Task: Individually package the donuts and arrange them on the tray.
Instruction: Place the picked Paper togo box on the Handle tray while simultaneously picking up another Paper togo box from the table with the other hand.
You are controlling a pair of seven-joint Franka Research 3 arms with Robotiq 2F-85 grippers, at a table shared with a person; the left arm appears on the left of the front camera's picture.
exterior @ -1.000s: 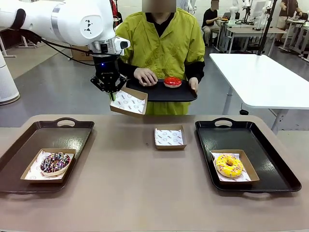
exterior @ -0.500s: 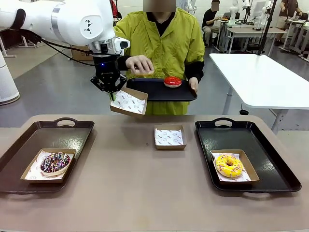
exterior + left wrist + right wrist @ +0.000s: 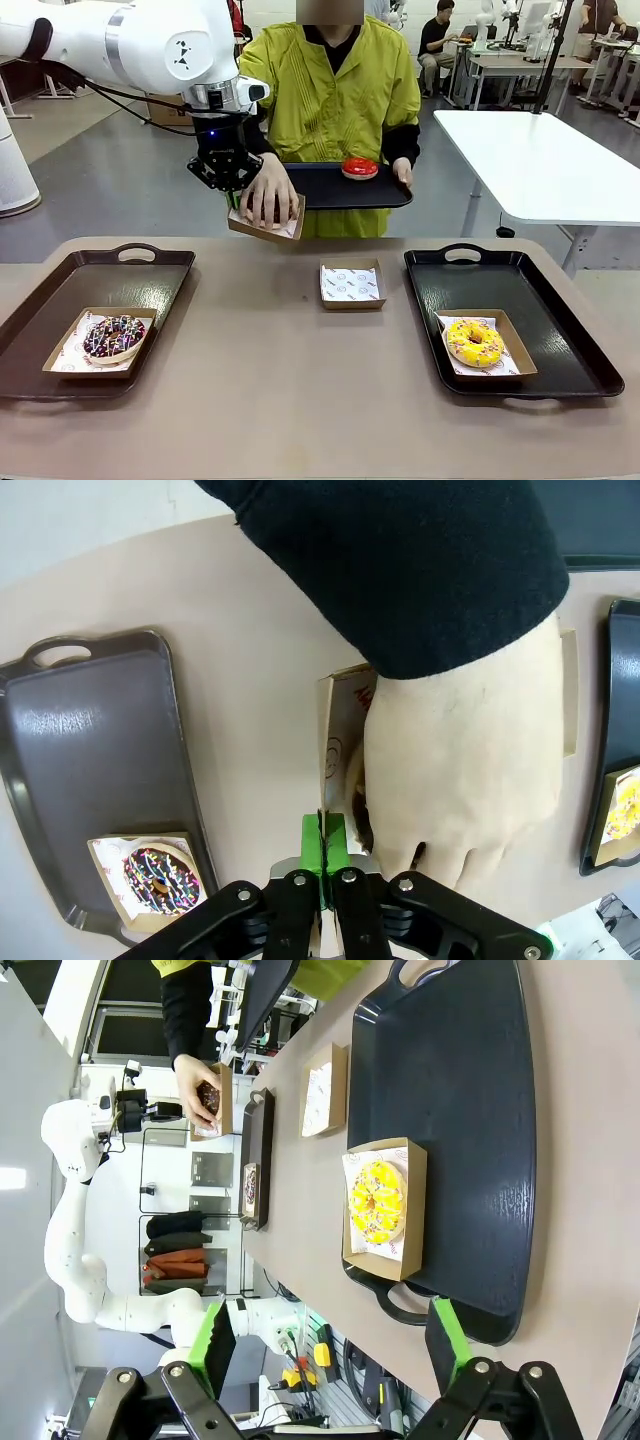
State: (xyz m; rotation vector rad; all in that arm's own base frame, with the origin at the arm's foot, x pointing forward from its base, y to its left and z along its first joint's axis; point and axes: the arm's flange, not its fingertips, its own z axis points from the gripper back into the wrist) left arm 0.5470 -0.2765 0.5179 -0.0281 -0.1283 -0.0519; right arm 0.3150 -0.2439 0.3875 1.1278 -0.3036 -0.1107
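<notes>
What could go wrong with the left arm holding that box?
Left gripper pinches the box by one edge only; the person's hand pressing the dark donut in may tilt it or pull it free. That hand lies right beside the green pads: any arm move could hit it. The red donut rides a black tray held one-handed; it could slide.

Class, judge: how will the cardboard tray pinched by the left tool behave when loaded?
Likely light and thin: the left tool pinches one wall only. Held by that edge, the cardboard tray sits tilted, so it may sag or tip as the person's hand reaches in.
</notes>
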